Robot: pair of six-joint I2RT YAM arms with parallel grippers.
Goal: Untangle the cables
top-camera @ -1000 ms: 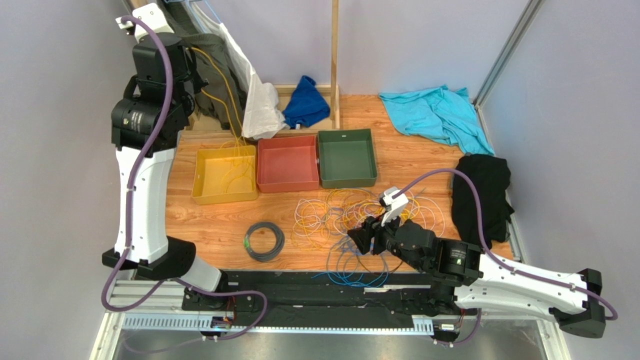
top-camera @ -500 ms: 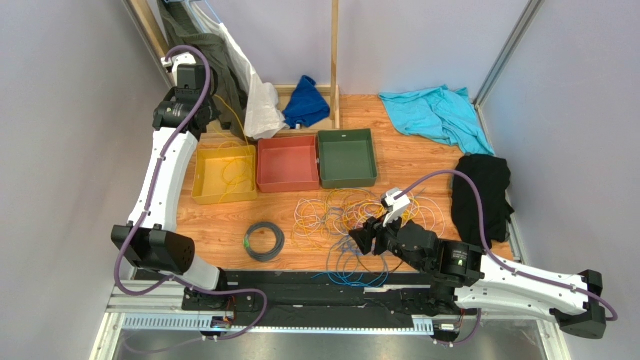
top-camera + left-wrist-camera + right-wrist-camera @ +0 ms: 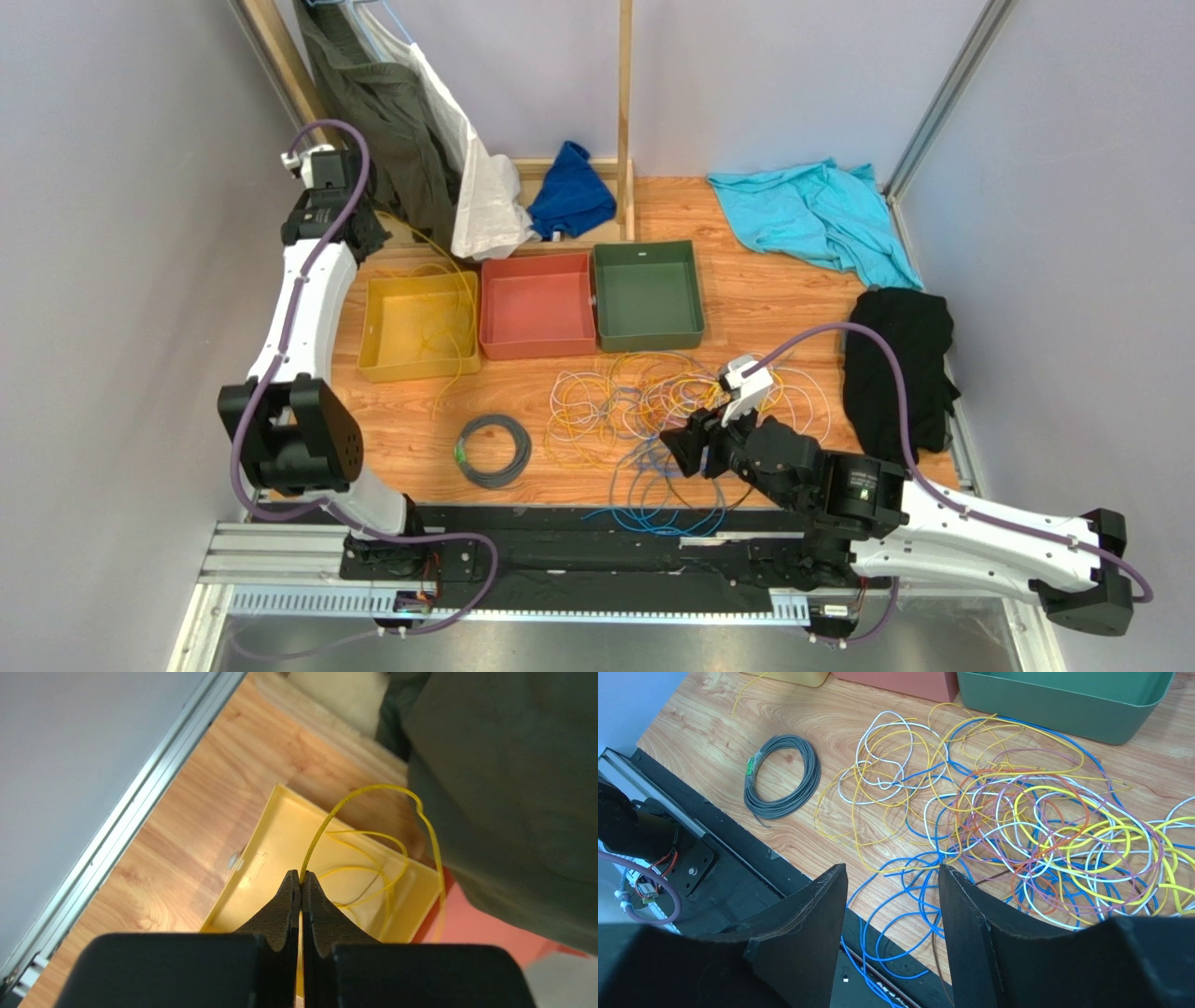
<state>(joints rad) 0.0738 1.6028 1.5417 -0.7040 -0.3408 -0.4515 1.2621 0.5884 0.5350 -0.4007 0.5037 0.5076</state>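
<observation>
The left gripper [image 3: 301, 879] is pinching one yellow cable [image 3: 330, 815] between fully closed jaws at the centre of the left wrist view. The cable is arching up from the fingertips and looping down into the yellow bin [image 3: 281, 822] directly below. In the overhead view, that arm is reaching to the upper left of the frame, beyond the row of bins.

The right gripper [image 3: 891, 882] is hovering with jaws about half open, holding nothing, above the near edge of the tangle [image 3: 1032, 805] and over the blue loops [image 3: 899, 913]. The tangle is lying on the wooden table [image 3: 786, 301] at lower centre of the overhead frame, in front of the green bin [image 3: 648, 338]. The grey coil [image 3: 781, 777] is lying apart, to its left.

Judged progress: early. One yellow strand is going into a bin. The yellow, blue, white and orange wires are lying interlaced, awaiting separation.
</observation>
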